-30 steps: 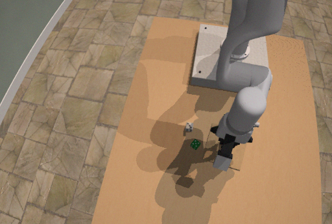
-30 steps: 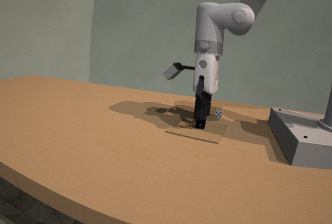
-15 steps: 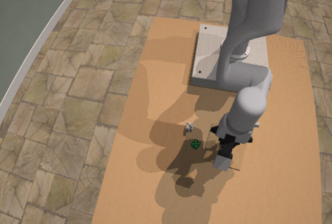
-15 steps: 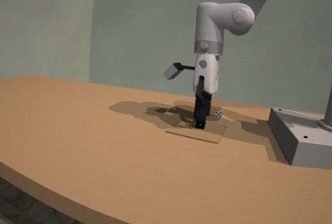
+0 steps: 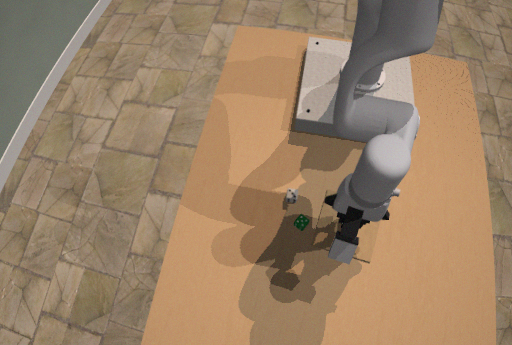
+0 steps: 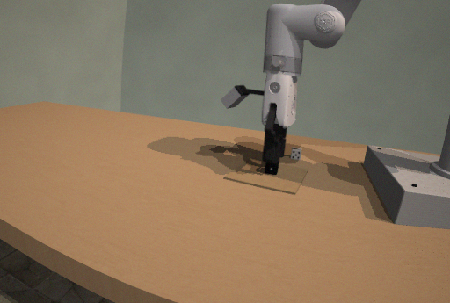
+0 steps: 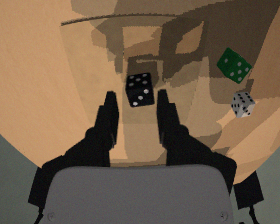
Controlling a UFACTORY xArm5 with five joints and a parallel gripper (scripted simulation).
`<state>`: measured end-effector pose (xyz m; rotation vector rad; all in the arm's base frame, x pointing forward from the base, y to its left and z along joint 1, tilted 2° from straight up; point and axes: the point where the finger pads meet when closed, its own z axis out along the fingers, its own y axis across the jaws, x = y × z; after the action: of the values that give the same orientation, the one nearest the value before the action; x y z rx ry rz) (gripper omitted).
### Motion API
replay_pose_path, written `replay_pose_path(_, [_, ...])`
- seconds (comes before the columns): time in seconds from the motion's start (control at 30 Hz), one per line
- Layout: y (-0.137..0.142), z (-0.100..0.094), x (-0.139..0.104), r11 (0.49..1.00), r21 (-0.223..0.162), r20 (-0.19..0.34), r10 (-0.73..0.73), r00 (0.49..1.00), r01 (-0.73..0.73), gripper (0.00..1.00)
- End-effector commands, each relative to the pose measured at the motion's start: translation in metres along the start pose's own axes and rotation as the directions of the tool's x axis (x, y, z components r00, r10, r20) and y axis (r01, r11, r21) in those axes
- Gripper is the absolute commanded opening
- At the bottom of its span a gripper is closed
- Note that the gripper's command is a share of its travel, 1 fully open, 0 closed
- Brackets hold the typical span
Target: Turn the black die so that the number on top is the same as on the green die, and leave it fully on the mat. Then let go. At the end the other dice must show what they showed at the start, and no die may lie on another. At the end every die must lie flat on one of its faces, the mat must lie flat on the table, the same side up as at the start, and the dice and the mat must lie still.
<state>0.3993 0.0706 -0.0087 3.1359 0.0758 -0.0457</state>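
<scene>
The black die (image 7: 139,90) lies on the thin tan mat (image 5: 367,247) (image 6: 281,185) (image 7: 90,60). In the wrist view it shows a face with three pips in a diagonal and a face with several. The top view hides it behind my gripper (image 6: 272,169) (image 7: 137,92); the exterior view shows it at the fingertips. The gripper points down, low over the mat, open, fingers on either side of the die with gaps showing. The green die (image 5: 301,222) (image 7: 234,65), showing several pips, lies on the table beside the mat; the exterior view does not show it.
A white die (image 5: 292,195) (image 6: 296,153) (image 7: 243,104) stands on the table near the green die, off the mat. The arm's pale base plate (image 5: 325,80) (image 6: 422,202) is farther back on the table (image 5: 430,285) (image 6: 176,228). The arm's shadow falls across the dice.
</scene>
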Motion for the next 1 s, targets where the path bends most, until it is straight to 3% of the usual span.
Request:
replay_pose_path(0.0, [-0.001, 0.003, 0.001, 1.000, 0.000, -0.003, 0.000, 1.000, 0.000, 0.42])
replay_pose_path(0.53, [-0.001, 0.024, 0.001, 1.000, 0.000, -0.003, 0.000, 1.000, 0.000, 0.42])
replay_pose_path(0.97, [-0.001, 0.026, 0.001, 1.000, 0.000, -0.003, 0.000, 1.000, 0.000, 0.42])
